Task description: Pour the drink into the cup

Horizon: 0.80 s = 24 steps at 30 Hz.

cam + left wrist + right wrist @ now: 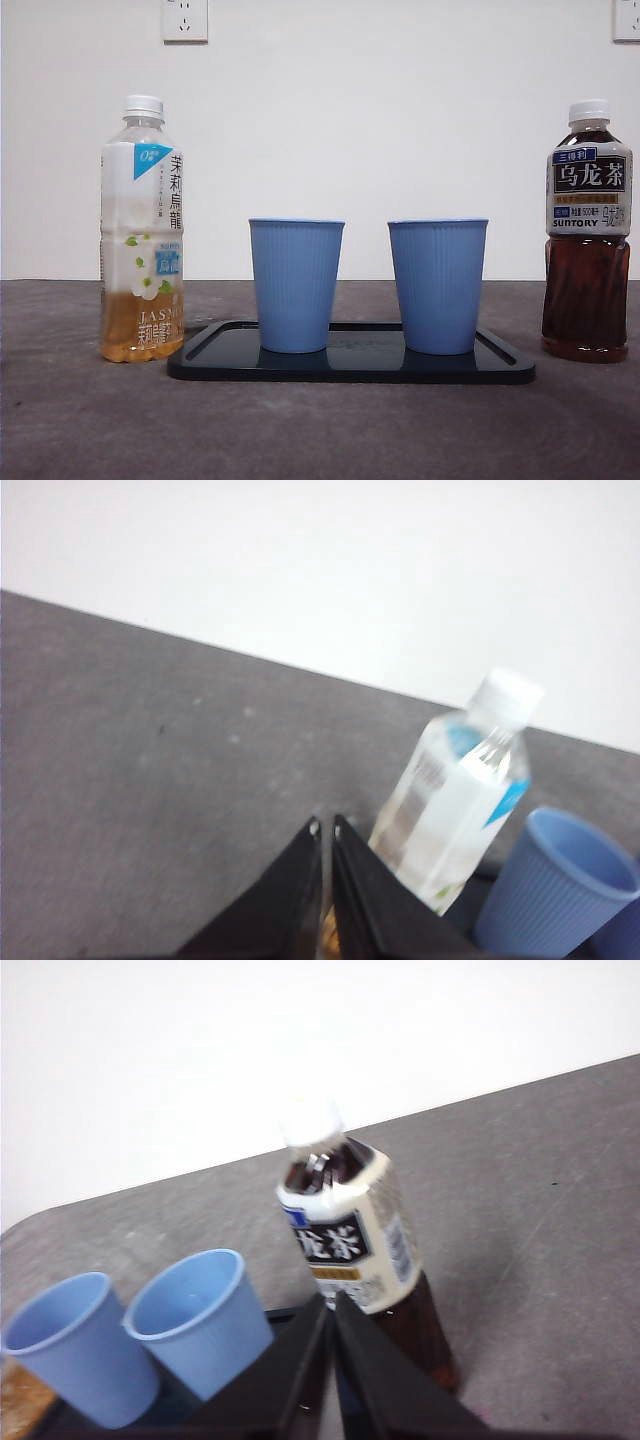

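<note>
Two drinks on the counter [90,420], both capped, both upright, long axes vertical. Jasmine tea bottle [142,230] at far left, low on liquid. Dark oolong bottle [587,232] at far right, nearly full. Task doesn't say which one to pour.

Between them: black tray [505,362] holding two blue cups, left cup [295,285] and right cup [438,285], both upright, mouths open, apart from each other. Jasmine bottle sits just beside the tray's left end; oolong stands a bit clear of the right end.

Left pincer [325,827]: jaws nearly closed, holding nothing, jasmine bottle [460,790] just ahead and slightly right of the tips. Right pincer [331,1300]: same narrow gap, empty, oolong bottle [355,1260] right ahead of the tips.

Each arm is nearest its own-side bottle. My read: nothing started; jaws must widen before a side grasp on either body, and caps are still on.
</note>
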Tool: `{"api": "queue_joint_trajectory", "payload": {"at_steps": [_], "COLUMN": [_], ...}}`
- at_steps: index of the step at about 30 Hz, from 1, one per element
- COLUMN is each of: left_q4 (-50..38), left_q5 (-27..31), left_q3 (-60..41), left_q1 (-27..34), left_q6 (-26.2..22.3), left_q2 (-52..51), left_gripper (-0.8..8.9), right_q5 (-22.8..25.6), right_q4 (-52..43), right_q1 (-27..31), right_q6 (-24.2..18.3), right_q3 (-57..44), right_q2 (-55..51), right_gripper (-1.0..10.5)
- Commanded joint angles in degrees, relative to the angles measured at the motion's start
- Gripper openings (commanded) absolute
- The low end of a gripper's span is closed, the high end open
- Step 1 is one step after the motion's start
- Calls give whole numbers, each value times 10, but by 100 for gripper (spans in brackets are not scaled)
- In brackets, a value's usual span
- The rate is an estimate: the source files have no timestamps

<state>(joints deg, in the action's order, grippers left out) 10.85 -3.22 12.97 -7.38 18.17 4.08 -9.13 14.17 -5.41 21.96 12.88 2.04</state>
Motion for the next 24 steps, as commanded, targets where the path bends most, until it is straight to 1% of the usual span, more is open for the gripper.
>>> {"api": "queue_joint_trajectory", "payload": {"at_steps": [1,2,6,9,11,14,17,19,21,24], "left_q4": [19,31,86,126,155,186,197,199,199,200], "left_q5": [-5,-10,-40,-78,-106,-167,-227,-257,-289,-293], "left_q3": [54,72,155,211,245,290,318,327,329,329], "left_q1": [-3,-3,-3,-3,-3,-6,-13,-20,-30,-43], "left_q6": [10,9,-8,-31,-44,-69,-89,-103,-120,-138], "left_q2": [32,44,104,147,173,210,242,260,275,288], "left_gripper": [15,15,15,15,15,15,15,15,15,22], "right_q5": [-1,-4,-40,-79,-104,-147,-193,-220,-237,-241], "right_q4": [23,31,68,105,133,181,228,257,284,292], "right_q1": [-3,-3,-3,-3,-3,-3,-3,-3,-3,-5], "right_q6": [17,17,14,-3,-23,-68,-120,-151,-185,-207], "right_q3": [49,65,135,185,216,264,305,327,345,352], "right_q2": [22,31,77,113,137,176,212,231,248,256], "right_gripper": [12,12,12,12,12,12,12,12,12,12]}}
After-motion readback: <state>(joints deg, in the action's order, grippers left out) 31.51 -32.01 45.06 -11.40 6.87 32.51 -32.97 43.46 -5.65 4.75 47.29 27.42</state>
